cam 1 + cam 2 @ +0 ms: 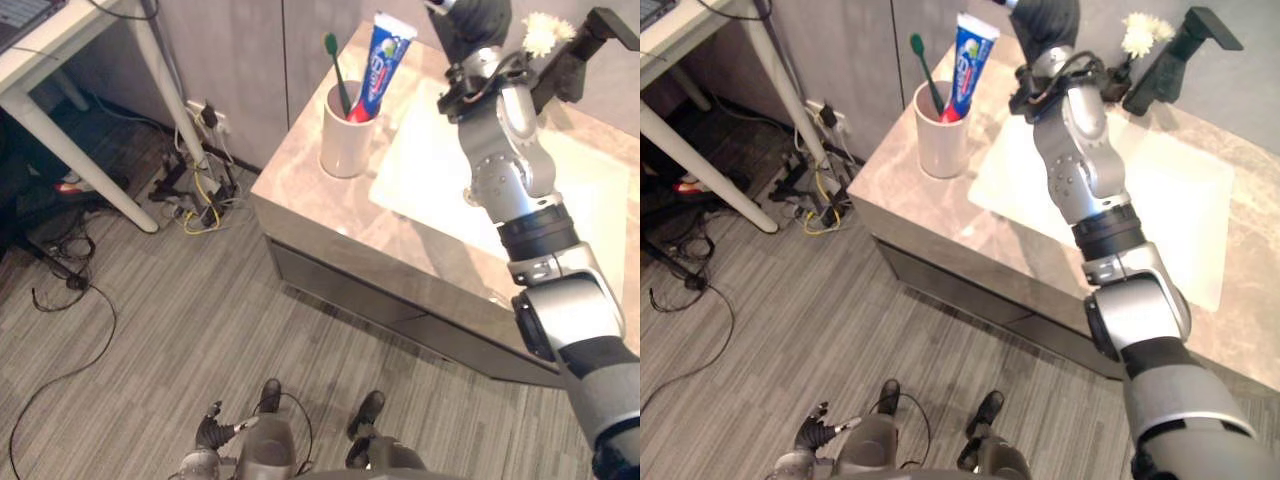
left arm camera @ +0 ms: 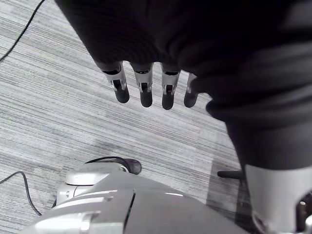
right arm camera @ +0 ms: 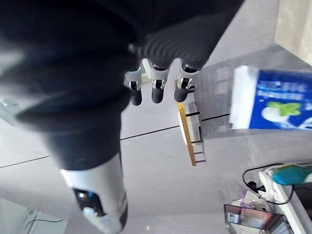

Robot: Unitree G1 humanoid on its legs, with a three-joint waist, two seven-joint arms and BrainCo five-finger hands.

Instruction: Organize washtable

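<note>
While the right hand (image 3: 157, 90) is raised over the far edge of the tabletop (image 1: 310, 190), its fingers (image 3: 181, 85) are loose and nearly straight, wide apart from any object and holding nothing. To this hand's left, and nearer the robot, a white cup (image 1: 345, 140) stands upright on the marble close to the tabletop's left corner. In the cup a toothpaste tube (image 1: 385, 60) stands cap down, and a green toothbrush (image 1: 338, 70) leans beside it with its bristles up. The right wrist view shows the tube and the brush head past the fingertips, apart from them. Below the right forearm lies the white sink (image 1: 430, 170), set into the tabletop just beside the cup. To the hand's right a small white flower (image 1: 1140, 35) sits next to a black faucet (image 1: 1175, 55) at the back of the sink.

Down at the robot's side, the left hand (image 2: 145, 90) hangs over the grey striped floor (image 2: 58, 97). Its fingers are relaxed and straight, with nothing in them, and it is well apart from the tabletop.
</note>
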